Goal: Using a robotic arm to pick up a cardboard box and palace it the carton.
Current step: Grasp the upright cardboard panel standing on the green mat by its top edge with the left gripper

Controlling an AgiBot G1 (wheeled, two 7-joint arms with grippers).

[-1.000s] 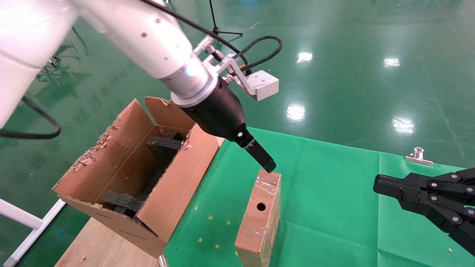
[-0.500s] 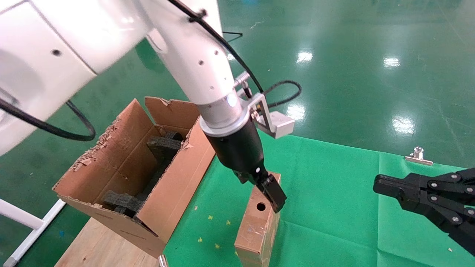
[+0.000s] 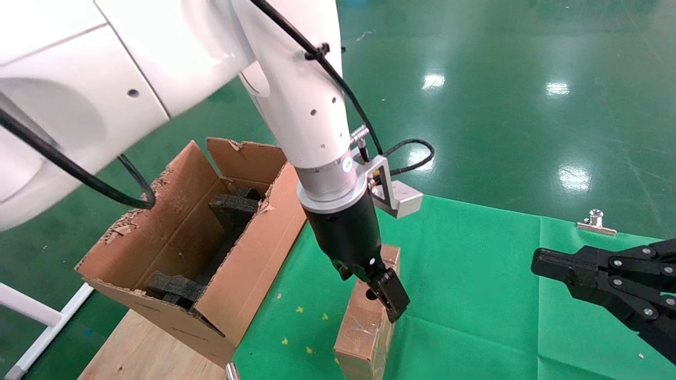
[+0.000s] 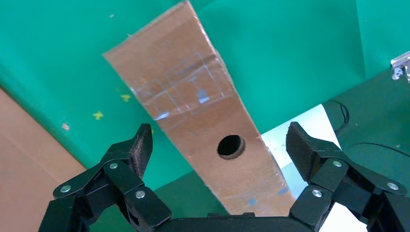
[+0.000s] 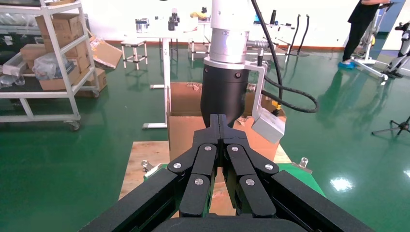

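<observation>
Over the green counter (image 3: 475, 274), the left gripper (image 4: 220, 150) has dropped to straddle the cardboard box (image 3: 367, 322), fingers open. Grasping comes next. The right gripper (image 5: 220, 123) idles, closed.

You have bright, even overhead lighting. Ceiling lamps throw white glare patches on the glossy green floor (image 3: 501, 105) beyond the far edge of the surface (image 3: 475, 295). Clear tape on the cardboard box (image 4: 203, 121) glints in your left wrist view. Shadows are soft and short. The white arm (image 3: 158, 68) nearest the head camera is overexposed; the now frames show no motion blur.
</observation>
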